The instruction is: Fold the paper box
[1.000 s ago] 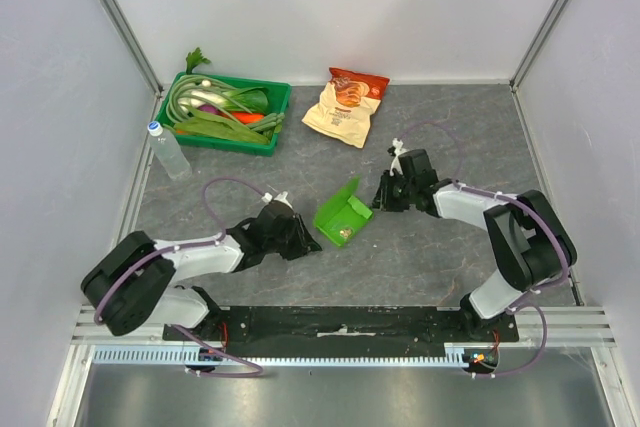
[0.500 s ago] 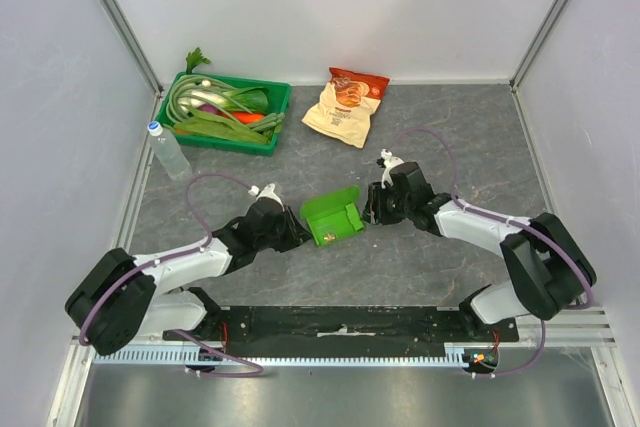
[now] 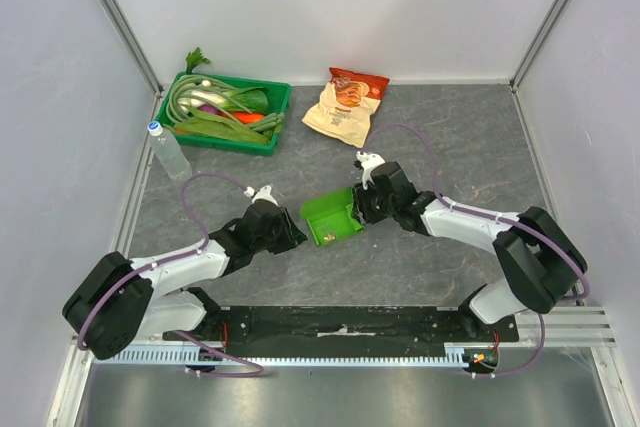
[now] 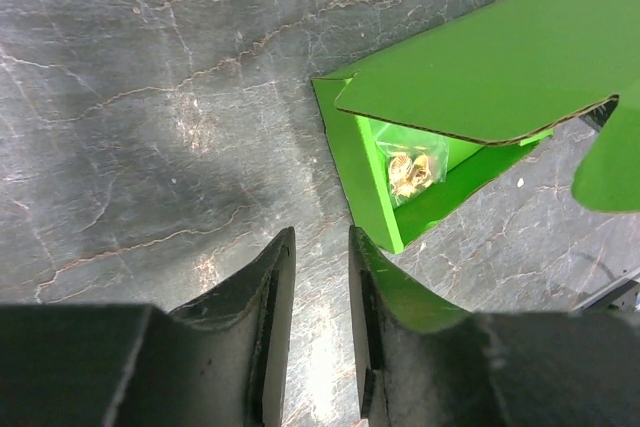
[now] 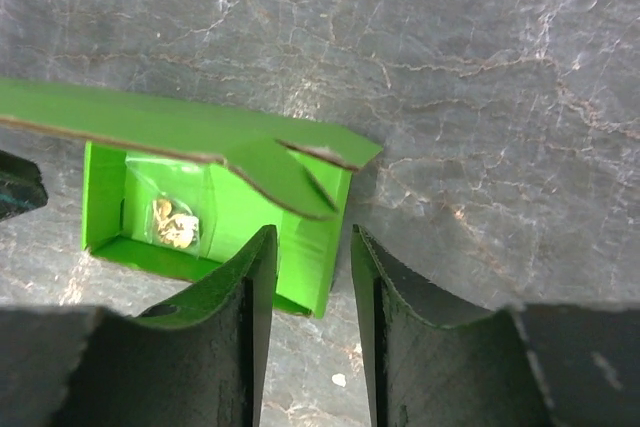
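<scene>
The lime-green paper box (image 3: 330, 219) lies mid-table between both arms, its lid standing open at the back of the tray. Inside is a small clear bag of golden bits (image 4: 411, 169). My left gripper (image 3: 298, 238) rests on the table just left of the box, open by a narrow gap with nothing in it (image 4: 320, 247). The box's near corner wall (image 4: 368, 182) stands just ahead of the fingertips. My right gripper (image 3: 360, 209) is at the box's right end, open (image 5: 308, 242), with the end wall (image 5: 318, 222) showing at its tips under the lid flap (image 5: 170, 122).
A dark green tray of vegetables (image 3: 228, 112) sits at the back left, with a water bottle (image 3: 168, 150) beside it. A beige-and-red snack bag (image 3: 346, 105) lies at the back centre. White walls enclose the grey table on three sides.
The right gripper has moved left up to the box and its jaws have parted. The lid still stands open. The left gripper has shifted up and to the left.
</scene>
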### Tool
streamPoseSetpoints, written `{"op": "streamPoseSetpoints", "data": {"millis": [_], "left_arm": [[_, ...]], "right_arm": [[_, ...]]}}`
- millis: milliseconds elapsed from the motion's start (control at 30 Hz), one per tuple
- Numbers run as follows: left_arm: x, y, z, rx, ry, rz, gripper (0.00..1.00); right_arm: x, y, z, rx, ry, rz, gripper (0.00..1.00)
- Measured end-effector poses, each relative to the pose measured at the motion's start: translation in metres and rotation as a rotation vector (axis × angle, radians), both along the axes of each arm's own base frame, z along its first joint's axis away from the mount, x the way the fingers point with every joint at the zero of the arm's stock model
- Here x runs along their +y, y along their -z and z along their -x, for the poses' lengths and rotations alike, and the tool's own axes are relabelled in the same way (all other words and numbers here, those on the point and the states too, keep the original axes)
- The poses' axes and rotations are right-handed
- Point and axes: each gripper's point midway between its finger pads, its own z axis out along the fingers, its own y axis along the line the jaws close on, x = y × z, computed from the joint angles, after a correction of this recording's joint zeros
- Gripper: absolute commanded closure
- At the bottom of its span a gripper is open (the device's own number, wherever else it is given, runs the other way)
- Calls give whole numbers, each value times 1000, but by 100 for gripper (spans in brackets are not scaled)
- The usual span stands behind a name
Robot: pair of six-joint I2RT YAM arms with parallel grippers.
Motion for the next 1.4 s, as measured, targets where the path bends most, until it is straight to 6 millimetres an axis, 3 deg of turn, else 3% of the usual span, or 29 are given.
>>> {"op": "streamPoseSetpoints", "data": {"millis": [267, 633, 900, 1200, 1400], "left_arm": [[0, 1, 0, -5, 8, -5, 63], [-1, 0, 0, -8, 10, 0, 63], [-3, 3, -4, -11, 10, 2, 65], [-4, 3, -11, -40, -8, 19, 68], [9, 11, -6, -42, -32, -2, 68]], "right_arm": [[-4, 10, -9, -29, 6, 75, 63], [2, 21, -5, -31, -18, 119, 64], [9, 29, -7, -56, -22, 194, 100], [18, 30, -11, -162, 67, 397, 100], [20, 32, -9, -275, 196, 602, 100]]}}
